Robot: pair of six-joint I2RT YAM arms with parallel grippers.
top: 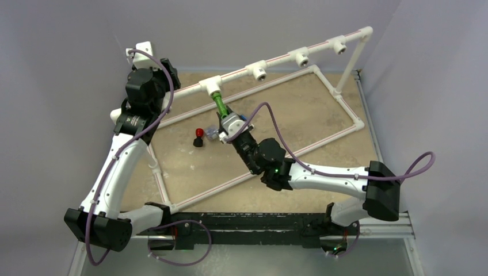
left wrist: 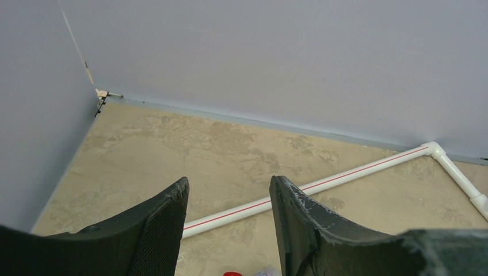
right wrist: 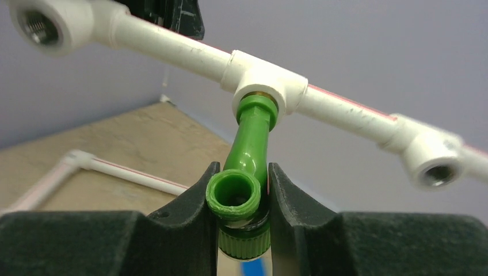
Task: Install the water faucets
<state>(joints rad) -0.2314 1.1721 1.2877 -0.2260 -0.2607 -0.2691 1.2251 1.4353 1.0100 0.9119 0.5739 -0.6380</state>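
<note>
The green faucet (top: 218, 103) has its threaded end in the second tee (top: 212, 85) from the left on the raised white pipe. My right gripper (top: 223, 118) is shut on it; in the right wrist view its fingers (right wrist: 288, 201) clamp the green spout (right wrist: 236, 195) below the tee (right wrist: 267, 86). The black faucet with red knob (top: 198, 137) and the white faucet with blue handle (top: 212, 134) lie on the board between the arms. My left gripper (left wrist: 229, 190) is open and empty, raised at the frame's left end; the red knob (left wrist: 232, 274) shows at its view's bottom edge.
Four more open tees (top: 260, 71) sit along the raised pipe. A white pipe rectangle (top: 339, 98) lies flat on the beige board. Grey walls close in the back and sides. A floor pipe (left wrist: 345, 178) runs across the left wrist view.
</note>
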